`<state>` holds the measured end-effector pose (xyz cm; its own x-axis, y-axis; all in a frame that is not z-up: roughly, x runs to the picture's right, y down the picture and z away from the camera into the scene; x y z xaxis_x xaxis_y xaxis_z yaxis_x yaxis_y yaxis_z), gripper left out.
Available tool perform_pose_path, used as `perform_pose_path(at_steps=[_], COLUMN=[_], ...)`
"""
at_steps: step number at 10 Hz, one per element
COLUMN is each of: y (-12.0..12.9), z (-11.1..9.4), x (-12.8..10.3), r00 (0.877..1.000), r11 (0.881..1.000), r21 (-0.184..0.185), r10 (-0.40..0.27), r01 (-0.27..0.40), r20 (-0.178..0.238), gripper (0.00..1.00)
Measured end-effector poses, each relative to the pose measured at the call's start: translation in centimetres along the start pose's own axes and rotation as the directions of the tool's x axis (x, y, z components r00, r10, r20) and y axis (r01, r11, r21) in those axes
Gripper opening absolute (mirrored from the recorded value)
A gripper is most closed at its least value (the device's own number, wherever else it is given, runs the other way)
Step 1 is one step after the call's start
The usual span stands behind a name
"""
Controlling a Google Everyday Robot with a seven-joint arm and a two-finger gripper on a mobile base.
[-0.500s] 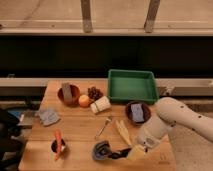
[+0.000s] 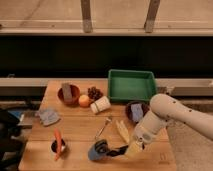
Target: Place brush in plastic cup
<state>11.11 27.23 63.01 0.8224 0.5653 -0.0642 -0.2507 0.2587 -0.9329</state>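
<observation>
**Operator:** Report the tool (image 2: 125, 150) and the brush (image 2: 114, 149).

**Technician:** The tool is well above the counter (image 2: 75, 126) front, just beside the plastic cup (image 2: 96, 151). Opening: over half, still widening; hold: cannot tell. A dark shape, likely the brush, is at the cup mouth.

**Operator:** Handling?

**Technician:** Probably light, with a stiff handle and soft bristles. Grip mid-handle. The 1 cup may tip.

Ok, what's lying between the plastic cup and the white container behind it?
A metal utensil lies there, as the camera view shows. The gripper sits just right of the cup, well in front of the white container, near the table front edge.
</observation>
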Motion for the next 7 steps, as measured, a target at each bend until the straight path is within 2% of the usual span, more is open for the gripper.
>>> perform_pose_path(at_steps=[2,7], y=[-0.1,0.1], z=[0.2,0.6], x=[-0.3,-1.1], r00=[1.000,0.999], r11=[1.000,0.999], r21=[-0.008,-0.014], r10=[-0.021,-0.053], r01=[0.021,0.052], r20=[-0.005,-0.015], gripper=[0.80,0.80])
